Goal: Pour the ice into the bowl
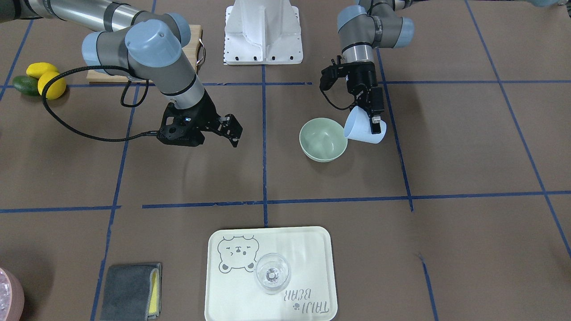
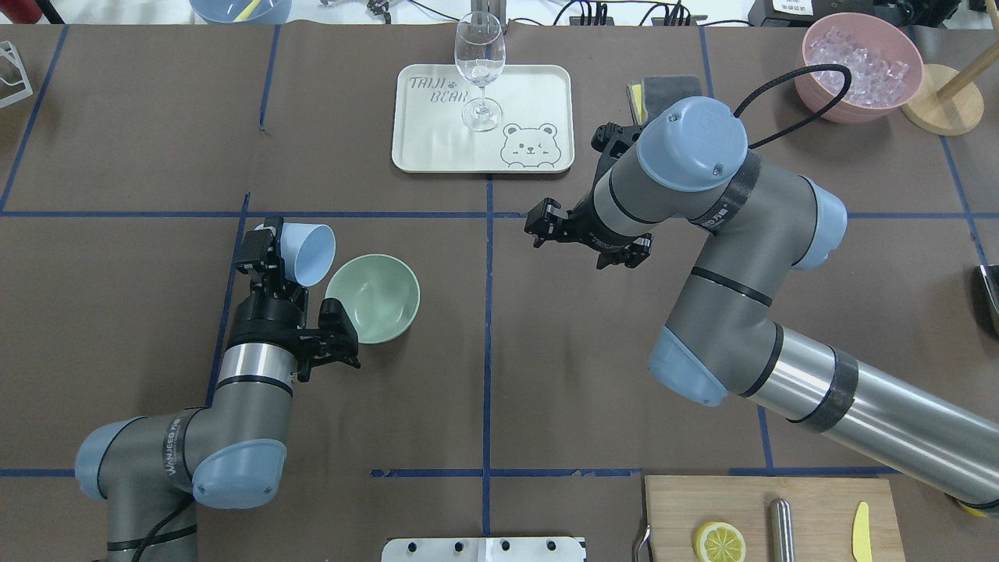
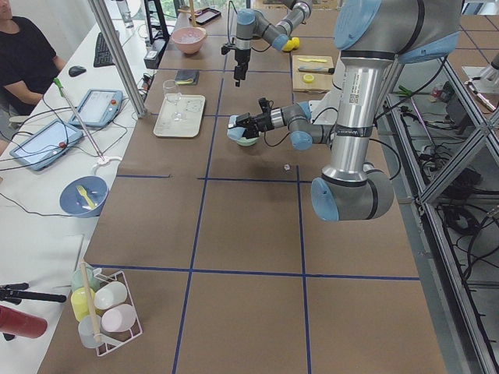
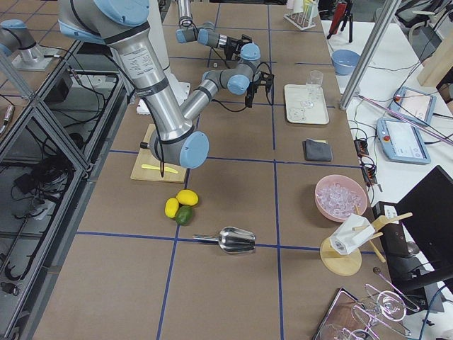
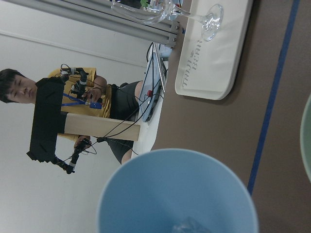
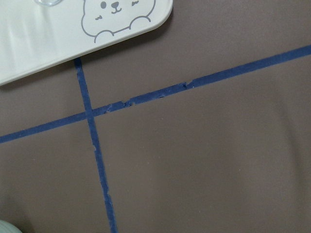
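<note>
My left gripper (image 1: 374, 119) is shut on a light blue cup (image 1: 362, 128) and holds it tipped on its side, mouth toward the pale sage-green bowl (image 1: 323, 139). In the overhead view the cup (image 2: 308, 254) hangs just over the rim of the bowl (image 2: 373, 298). In the left wrist view a clear piece of ice (image 5: 187, 225) lies inside the cup (image 5: 180, 194). No ice lies in the bowl. My right gripper (image 1: 231, 130) is open and empty, above bare table away from the bowl; it also shows in the overhead view (image 2: 544, 222).
A cream tray (image 2: 538, 86) holds a wine glass (image 2: 478, 62) beyond the bowl. A pink bowl of ice (image 2: 858, 62) stands far right. A cutting board (image 2: 812, 499) is near the robot. A folded cloth (image 1: 131, 290), lemons (image 1: 51, 84) and a stray clear cube (image 3: 287, 166) lie on the table.
</note>
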`<state>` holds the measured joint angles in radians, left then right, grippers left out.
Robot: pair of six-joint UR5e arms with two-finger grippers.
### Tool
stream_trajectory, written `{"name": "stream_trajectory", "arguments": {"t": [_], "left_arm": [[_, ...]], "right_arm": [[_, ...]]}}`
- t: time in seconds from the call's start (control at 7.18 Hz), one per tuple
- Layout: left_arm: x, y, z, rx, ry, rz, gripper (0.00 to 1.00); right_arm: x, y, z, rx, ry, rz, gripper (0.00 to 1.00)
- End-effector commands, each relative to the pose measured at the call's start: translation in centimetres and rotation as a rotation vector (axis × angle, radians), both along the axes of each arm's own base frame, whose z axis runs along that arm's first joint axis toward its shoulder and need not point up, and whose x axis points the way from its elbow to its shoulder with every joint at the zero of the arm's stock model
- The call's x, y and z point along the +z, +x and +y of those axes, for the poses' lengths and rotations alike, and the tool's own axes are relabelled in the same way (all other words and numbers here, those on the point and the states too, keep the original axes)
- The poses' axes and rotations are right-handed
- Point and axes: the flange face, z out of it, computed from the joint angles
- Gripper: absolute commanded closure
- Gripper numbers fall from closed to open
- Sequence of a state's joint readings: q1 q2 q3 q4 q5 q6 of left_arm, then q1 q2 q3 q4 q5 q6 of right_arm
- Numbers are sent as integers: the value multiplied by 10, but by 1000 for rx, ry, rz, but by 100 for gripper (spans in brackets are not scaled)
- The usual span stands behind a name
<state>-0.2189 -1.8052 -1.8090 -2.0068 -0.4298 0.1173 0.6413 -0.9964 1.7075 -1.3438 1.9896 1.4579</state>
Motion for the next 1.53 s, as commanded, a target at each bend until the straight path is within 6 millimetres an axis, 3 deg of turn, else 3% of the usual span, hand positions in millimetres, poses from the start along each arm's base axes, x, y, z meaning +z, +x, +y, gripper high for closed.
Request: {"name": "stream_trajectory", "arguments": {"t": [0.0, 0.7, 1.39], "left_arm": [[7, 5, 0, 16, 30, -163, 100], [4, 5, -2, 27, 86, -433, 100], [7, 8, -4, 26, 97, -504, 100]], "right_arm": [[-2, 0, 0, 0, 1, -3, 0], [-9, 2, 4, -2, 9, -16, 0], [-10, 2, 4, -1, 11, -16, 0]]}}
